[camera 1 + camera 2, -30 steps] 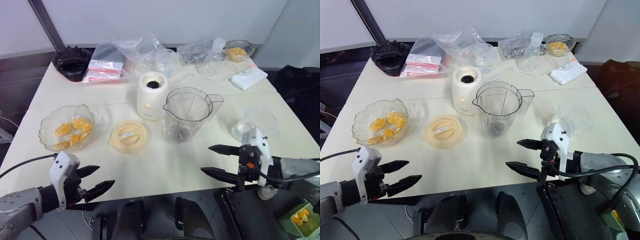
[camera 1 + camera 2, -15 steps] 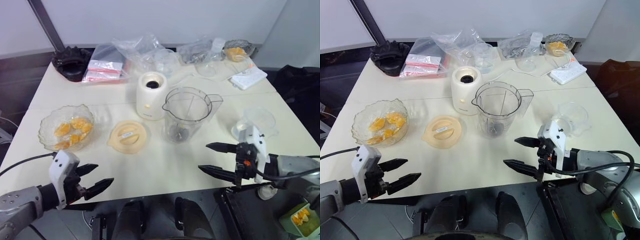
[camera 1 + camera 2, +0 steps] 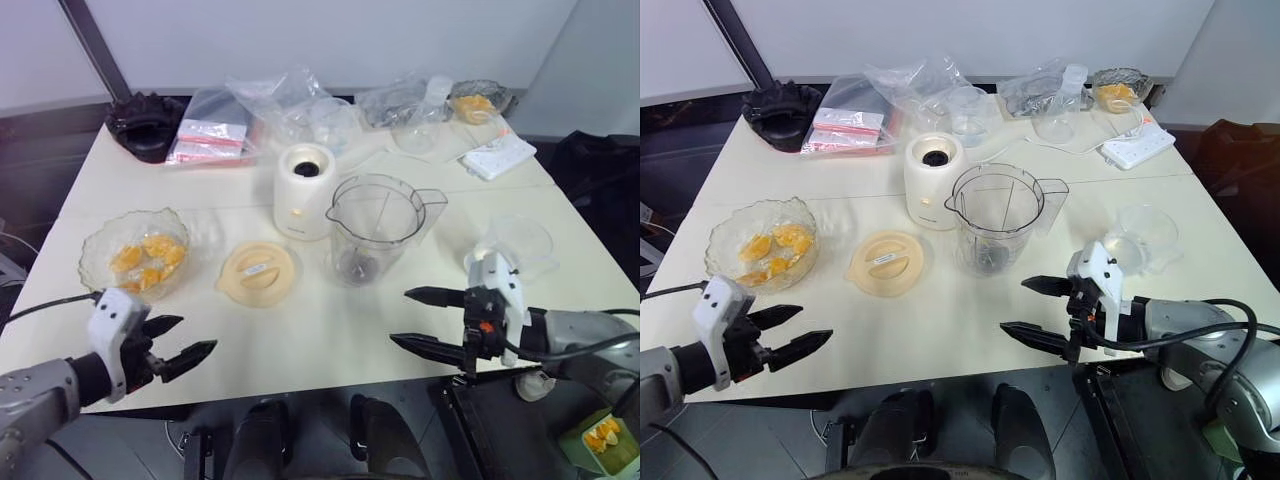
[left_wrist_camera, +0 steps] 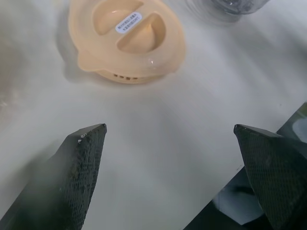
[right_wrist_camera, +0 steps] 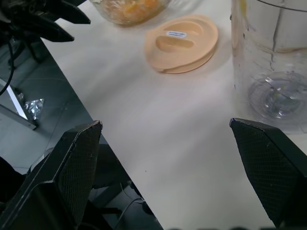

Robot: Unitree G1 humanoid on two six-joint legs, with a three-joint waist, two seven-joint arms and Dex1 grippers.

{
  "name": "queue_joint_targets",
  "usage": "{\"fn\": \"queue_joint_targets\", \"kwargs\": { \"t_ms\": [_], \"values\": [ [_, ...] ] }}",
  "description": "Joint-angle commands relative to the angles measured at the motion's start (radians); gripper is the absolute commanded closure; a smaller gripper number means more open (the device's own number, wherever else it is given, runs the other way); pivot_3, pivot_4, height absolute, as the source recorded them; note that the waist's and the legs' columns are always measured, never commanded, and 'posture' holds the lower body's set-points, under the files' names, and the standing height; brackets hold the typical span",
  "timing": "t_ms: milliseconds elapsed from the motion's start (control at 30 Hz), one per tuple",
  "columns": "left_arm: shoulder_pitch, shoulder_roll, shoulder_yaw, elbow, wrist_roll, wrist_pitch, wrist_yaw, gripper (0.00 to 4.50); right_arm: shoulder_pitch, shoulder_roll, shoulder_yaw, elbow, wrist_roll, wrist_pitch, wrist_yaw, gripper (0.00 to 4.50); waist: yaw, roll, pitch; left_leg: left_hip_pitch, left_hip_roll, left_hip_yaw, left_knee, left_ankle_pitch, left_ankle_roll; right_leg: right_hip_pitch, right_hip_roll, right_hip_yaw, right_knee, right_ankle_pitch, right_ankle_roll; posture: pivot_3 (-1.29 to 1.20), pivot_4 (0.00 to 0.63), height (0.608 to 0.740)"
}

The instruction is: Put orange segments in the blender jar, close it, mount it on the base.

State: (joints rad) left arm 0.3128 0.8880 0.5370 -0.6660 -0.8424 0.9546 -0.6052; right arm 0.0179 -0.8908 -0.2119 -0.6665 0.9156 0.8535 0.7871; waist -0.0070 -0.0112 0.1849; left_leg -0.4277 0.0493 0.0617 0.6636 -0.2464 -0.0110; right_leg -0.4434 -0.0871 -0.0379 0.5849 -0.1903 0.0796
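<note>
Both grippers, left (image 3: 183,340) and right (image 3: 425,319), are wide open and empty; the left should dip gently into the scalloped glass bowl (image 3: 100,242) for glossy orange segments (image 3: 147,261).

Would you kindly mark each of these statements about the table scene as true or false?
1. The blender jar is mounted on the base. False: it stands on the table beside the base.
2. The lid lies on the table. True.
3. The orange segments sit in a glass bowl. True.
4. The left gripper holds a segment. False: it is open and empty.
5. The right gripper is open. True.
</note>
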Motion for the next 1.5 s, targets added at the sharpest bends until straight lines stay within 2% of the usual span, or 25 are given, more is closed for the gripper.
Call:
{"fn": "queue_joint_targets", "kwargs": {
  "t_ms": [33,133,233,333,567,800,1000,1333,1500],
  "values": [
    [-0.153,0.164,0.034,0.099,0.078,0.028,0.030,0.06,-0.065,-0.007,0.009,-0.063,0.082,0.023,0.001,0.00,0.001,-0.001,0.001,0.000,0.000,-0.001,0.000,0.000,0.000,0.000,0.001,-0.001,0.000,0.000,0.000,0.00,0.150,0.740],
    [-0.317,0.314,-0.113,0.271,0.256,0.022,0.116,0.06,-0.126,0.009,0.041,-0.100,0.136,0.045,-0.033,0.00,-0.003,-0.001,0.001,0.001,0.001,-0.001,0.000,0.000,-0.001,0.001,0.001,-0.002,0.000,0.000,0.000,0.00,0.150,0.740],
    [-0.463,0.369,-0.288,0.406,0.406,0.034,0.198,0.06,-0.160,0.022,0.061,-0.113,0.159,0.051,-0.068,0.00,-0.006,-0.001,0.001,0.001,0.000,0.001,-0.002,0.000,-0.001,0.001,-0.001,-0.002,0.001,0.002,-0.003,0.00,0.150,0.740],
    [-0.573,0.340,-0.458,0.525,0.546,-0.012,0.226,0.06,-0.164,0.029,0.079,-0.111,0.152,0.047,-0.087,0.00,-0.002,-0.002,0.001,0.000,0.001,0.006,-0.003,0.000,-0.001,-0.001,-0.001,-0.001,0.003,0.002,-0.002,0.00,0.150,0.740],
    [-0.720,0.236,-0.707,0.794,0.786,-0.168,0.192,0.06,-0.148,0.037,0.108,-0.111,0.099,0.029,-0.107,0.00,0.015,-0.007,0.001,0.000,0.001,0.008,-0.004,0.000,-0.001,-0.003,-0.001,-0.001,0.005,0.001,0.000,0.00,0.150,0.740],
    [-0.841,0.140,-0.797,1.036,0.934,-0.334,0.142,0.06,-0.140,0.043,0.108,-0.114,0.087,0.030,-0.123,0.00,0.022,-0.011,0.000,0.001,0.002,0.008,0.001,0.000,-0.002,-0.004,-0.001,-0.001,0.011,0.002,-0.002,0.00,0.150,0.740],
    [-0.893,0.064,-0.815,1.168,1.010,-0.439,0.109,0.06,-0.137,0.042,0.106,-0.113,0.084,0.030,-0.126,0.00,0.021,-0.012,-0.001,0.000,0.002,0.009,0.001,0.000,-0.002,-0.004,-0.002,0.000,0.011,0.002,-0.002,0.00,0.150,0.740],
    [-0.996,-0.032,-0.834,1.446,1.148,-0.575,0.188,0.06,-0.122,0.040,0.094,-0.122,0.089,0.032,-0.138,0.00,0.021,-0.013,-0.001,0.003,0.002,0.008,0.003,0.000,-0.001,-0.001,-0.002,0.000,0.013,0.002,-0.002,0.00,0.150,0.740],
    [-1.025,-0.071,-0.820,1.533,1.172,-0.605,0.204,0.06,-0.122,0.050,0.092,-0.133,0.110,0.039,-0.170,0.00,0.021,-0.011,-0.003,0.006,0.002,0.008,0.003,0.000,-0.001,0.000,-0.002,0.000,0.016,0.002,-0.002,0.00,0.150,0.740]
  ]
}}
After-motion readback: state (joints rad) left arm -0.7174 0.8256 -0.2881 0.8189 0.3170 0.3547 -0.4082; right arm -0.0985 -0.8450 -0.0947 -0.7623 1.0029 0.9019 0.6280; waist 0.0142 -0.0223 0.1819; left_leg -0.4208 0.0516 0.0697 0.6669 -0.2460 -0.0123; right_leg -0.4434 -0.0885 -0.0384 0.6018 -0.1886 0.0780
